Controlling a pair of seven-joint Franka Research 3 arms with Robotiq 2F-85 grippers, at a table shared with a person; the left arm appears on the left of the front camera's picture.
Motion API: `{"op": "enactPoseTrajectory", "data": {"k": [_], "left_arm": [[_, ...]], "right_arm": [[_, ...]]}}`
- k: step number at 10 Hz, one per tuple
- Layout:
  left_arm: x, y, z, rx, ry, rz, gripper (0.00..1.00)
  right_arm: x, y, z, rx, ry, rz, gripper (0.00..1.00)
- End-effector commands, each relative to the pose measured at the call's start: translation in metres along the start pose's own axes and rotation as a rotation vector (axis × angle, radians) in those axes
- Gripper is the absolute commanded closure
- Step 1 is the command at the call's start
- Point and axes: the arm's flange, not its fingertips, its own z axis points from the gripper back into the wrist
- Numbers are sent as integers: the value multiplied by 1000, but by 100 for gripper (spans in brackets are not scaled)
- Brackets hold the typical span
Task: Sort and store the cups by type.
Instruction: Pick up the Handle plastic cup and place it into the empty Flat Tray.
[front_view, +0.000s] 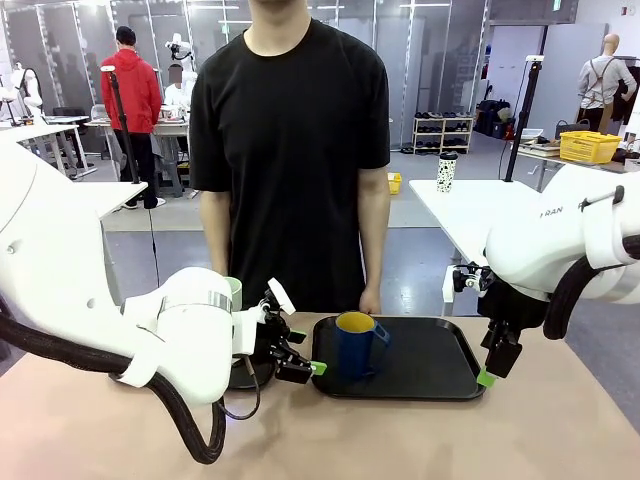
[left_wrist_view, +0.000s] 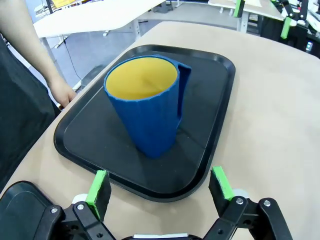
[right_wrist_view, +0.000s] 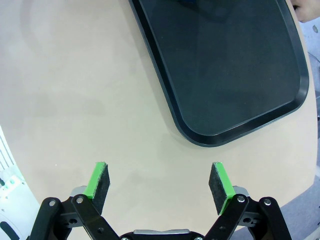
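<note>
The blue mug (front_view: 358, 343) already stands upright on the black tray (front_view: 440, 375), so this part looks done. The green tumbler (front_view: 233, 292) is behind the left arm, mostly hidden, and I judge it is not yet stored. The left end effector (left_wrist_view: 161, 185) is released, empty, just before the tray's near rim. The right end effector (right_wrist_view: 161, 183) is also spread wide, above the bare worktop (right_wrist_view: 75, 90). The mug has ribbed walls and a smooth yellow inside; the tray is glossy plastic with round corners.

Front view faces across table, both wrist views close above shared tray (front_view: 440, 375)
</note>
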Motion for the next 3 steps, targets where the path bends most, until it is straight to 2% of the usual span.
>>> {"op": "enactPoseTrajectory", "data": {"k": [1, 3], "left_arm": [[-1, 0, -4, 6, 6, -26, 0], [-1, 0, -4, 6, 6, -26, 0]], "right_arm": [[-2, -1, -1, -6, 0, 12, 0], [-2, -1, -1, -6, 0, 12, 0]]}}
